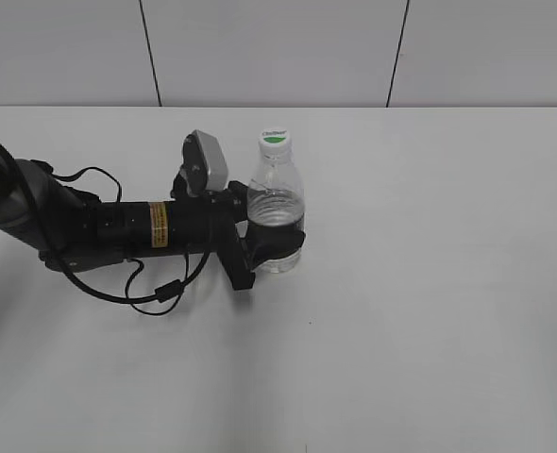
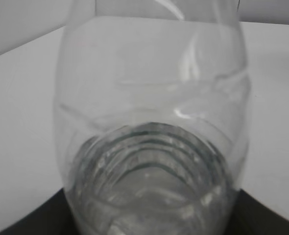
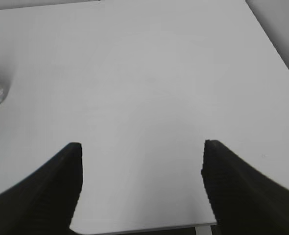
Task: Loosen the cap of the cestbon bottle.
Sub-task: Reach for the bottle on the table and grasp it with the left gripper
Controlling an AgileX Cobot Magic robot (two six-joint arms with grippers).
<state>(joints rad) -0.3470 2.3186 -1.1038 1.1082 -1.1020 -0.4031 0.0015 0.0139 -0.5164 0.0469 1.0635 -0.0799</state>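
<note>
Black left gripper [image 1: 277, 247] clamps the clear plastic water bottle [image 1: 276, 209] mid-frame, upright on the white surface [image 1: 430, 283]. Its white screw cap [image 1: 275, 141] is on. Right gripper [image 3: 140, 147] hangs spread wide, empty.

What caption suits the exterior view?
Left gripper clamps the upright cestbon bottle low on its body, cap still on, white table.

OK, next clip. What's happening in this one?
The left gripper is clamped around the lower body of the cestbon bottle, which stands upright on the white table. The white cap is on the bottle and nothing touches it. The right gripper is open and holds nothing, above bare table well off to the bottle's side, so the twisting has not begun.
</note>
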